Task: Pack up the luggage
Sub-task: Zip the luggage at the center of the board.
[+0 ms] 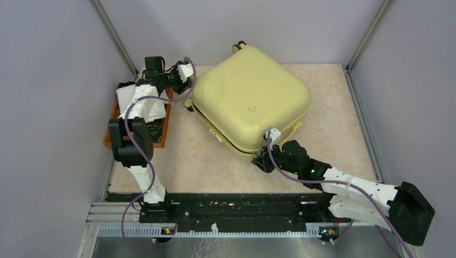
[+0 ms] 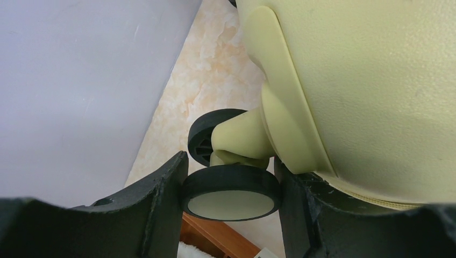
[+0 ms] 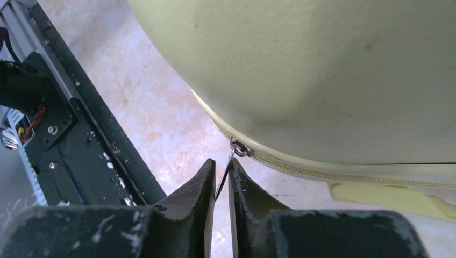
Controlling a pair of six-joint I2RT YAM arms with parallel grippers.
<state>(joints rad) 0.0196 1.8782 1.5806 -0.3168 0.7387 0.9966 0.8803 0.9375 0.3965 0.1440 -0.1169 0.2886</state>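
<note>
The luggage (image 1: 250,102) is a pale yellow hard-shell case lying shut on the table, also filling the left wrist view (image 2: 376,91) and the right wrist view (image 3: 301,64). My left gripper (image 1: 189,86) is at its far left corner, shut on a black-and-cream wheel (image 2: 230,191), with a finger pressed on each side of it. My right gripper (image 1: 263,159) is at the case's near edge. Its jaws stand a narrow crack apart (image 3: 221,174), and the thin metal zipper pull (image 3: 226,169) slants loosely through the gap, hanging from the slider (image 3: 240,150).
A wooden tray (image 1: 114,115) with white cloth (image 1: 125,94) sits by the left wall, behind the left arm. Two more wheels (image 1: 238,47) stick out at the case's far corner. The black base rail (image 1: 231,207) runs along the near edge. Walls close in on three sides.
</note>
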